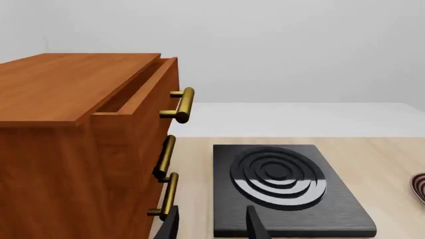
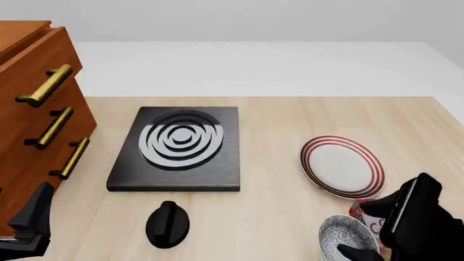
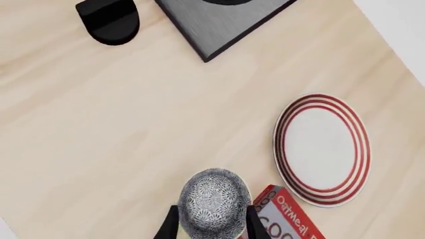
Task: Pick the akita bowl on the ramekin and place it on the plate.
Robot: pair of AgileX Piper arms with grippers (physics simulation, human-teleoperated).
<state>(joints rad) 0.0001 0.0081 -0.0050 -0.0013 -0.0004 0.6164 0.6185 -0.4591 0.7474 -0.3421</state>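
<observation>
Left wrist view: left gripper [image 1: 211, 224] jaws spread, empty, near the stove block [image 1: 285, 191] beside the wooden drawers [image 1: 79, 144]. Front view: akita bowl [image 2: 348, 235] sat near the plate [image 2: 342, 165]. Right wrist view: right gripper [image 3: 212, 224] fingers [image 3: 254, 226] straddled the bowl, touching the oatmeal box [image 3: 287, 219]; grip unclear.

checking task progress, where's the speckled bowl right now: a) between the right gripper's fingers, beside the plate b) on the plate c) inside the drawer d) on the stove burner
a: the bowl sits between the fingers of the right gripper, next to a red box, while the plate lies bare nearby.
</observation>
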